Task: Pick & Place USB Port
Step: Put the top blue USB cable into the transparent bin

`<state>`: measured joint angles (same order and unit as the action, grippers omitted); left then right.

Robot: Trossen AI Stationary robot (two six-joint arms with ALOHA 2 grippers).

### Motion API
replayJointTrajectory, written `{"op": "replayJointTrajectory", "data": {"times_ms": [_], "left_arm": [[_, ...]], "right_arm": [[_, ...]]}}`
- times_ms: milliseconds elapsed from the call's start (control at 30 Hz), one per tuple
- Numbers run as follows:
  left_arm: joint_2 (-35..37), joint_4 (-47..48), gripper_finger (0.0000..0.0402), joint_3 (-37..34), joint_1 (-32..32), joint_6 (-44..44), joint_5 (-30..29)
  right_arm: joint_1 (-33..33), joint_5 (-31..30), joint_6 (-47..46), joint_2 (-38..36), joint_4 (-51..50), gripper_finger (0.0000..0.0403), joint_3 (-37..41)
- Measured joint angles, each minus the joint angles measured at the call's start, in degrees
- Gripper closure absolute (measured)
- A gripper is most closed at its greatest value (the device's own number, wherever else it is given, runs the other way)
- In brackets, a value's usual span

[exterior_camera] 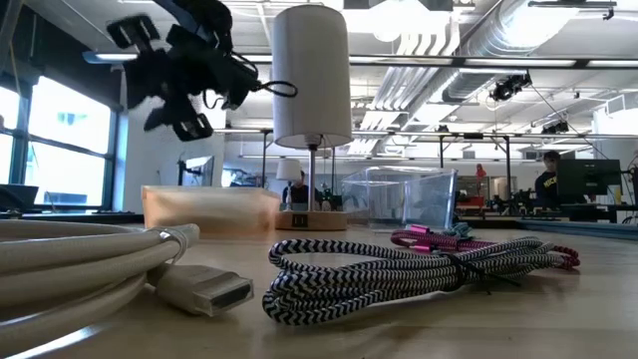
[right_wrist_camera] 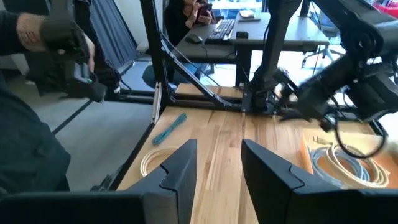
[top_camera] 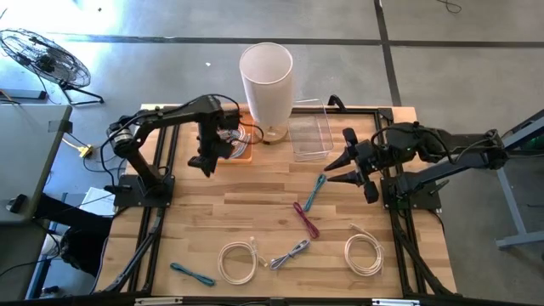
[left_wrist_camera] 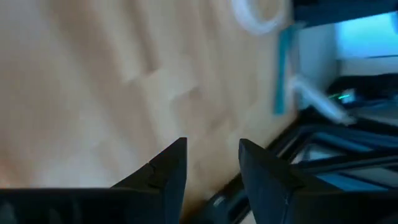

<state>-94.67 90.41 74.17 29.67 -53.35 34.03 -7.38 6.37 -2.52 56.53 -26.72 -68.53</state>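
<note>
Several USB cables lie loose on the wooden table: a teal one (top_camera: 315, 191), a magenta one (top_camera: 304, 218), a black-and-white braided one (top_camera: 289, 253) (exterior_camera: 399, 274), two white coils (top_camera: 238, 259) (top_camera: 364, 253) and another teal one (top_camera: 191, 272). More white cables rest in an orange tray (top_camera: 244, 153) (right_wrist_camera: 306, 149). My left gripper (top_camera: 206, 163) (left_wrist_camera: 212, 149) hangs open and empty above the table, just beside the tray's near left corner. My right gripper (top_camera: 342, 168) (right_wrist_camera: 219, 152) is open and empty, level, near the table's right side.
A tall white lamp (top_camera: 266, 76) (exterior_camera: 311, 75) stands at the far edge between the orange tray and a clear plastic bin (top_camera: 309, 136) (exterior_camera: 399, 194). Black frame rails run along both table sides. People sit at desks in the room beyond.
</note>
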Motion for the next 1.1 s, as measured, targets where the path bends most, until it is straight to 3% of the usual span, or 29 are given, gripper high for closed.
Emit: {"op": "replayJointTrajectory", "data": {"times_ms": [233,333,467,600,767,967,1100], "left_arm": [[5.3,-1.13,0.0259,-0.04,-11.15,3.4,9.33],[9.48,-2.63,0.0259,-0.02,-16.73,9.88,10.12],[15.51,-9.98,0.0259,-0.04,-23.93,21.34,6.62],[22.84,-20.94,0.0259,-0.02,-31.44,32.66,-2.7],[30.76,-34.04,0.0259,-0.02,-41.42,40.96,-24.19],[34.69,-47.43,0.0259,-0.01,-52.26,40.39,-51.88],[34.16,-48.28,0.0259,0.04,-56.09,38.66,-61.93]], "right_arm": [[0.0,0.0,0.0,0.38,-8.42,0.0285,0.0],[-0.26,0.33,0.97,1.16,-9.18,0.0285,0.0],[-0.82,0.74,2.94,3.24,-9.16,0.0285,-0.02],[-1.01,0.87,6.24,6.12,-9.18,0.0285,-0.02],[-2.08,-2.23,13.64,10.93,-9.75,0.0285,-0.02],[-1.78,-7.42,17.19,16.18,-14.43,0.0285,-0.02],[-0.53,-8.42,18.98,19.23,-22.81,0.0285,-0.02]]}}
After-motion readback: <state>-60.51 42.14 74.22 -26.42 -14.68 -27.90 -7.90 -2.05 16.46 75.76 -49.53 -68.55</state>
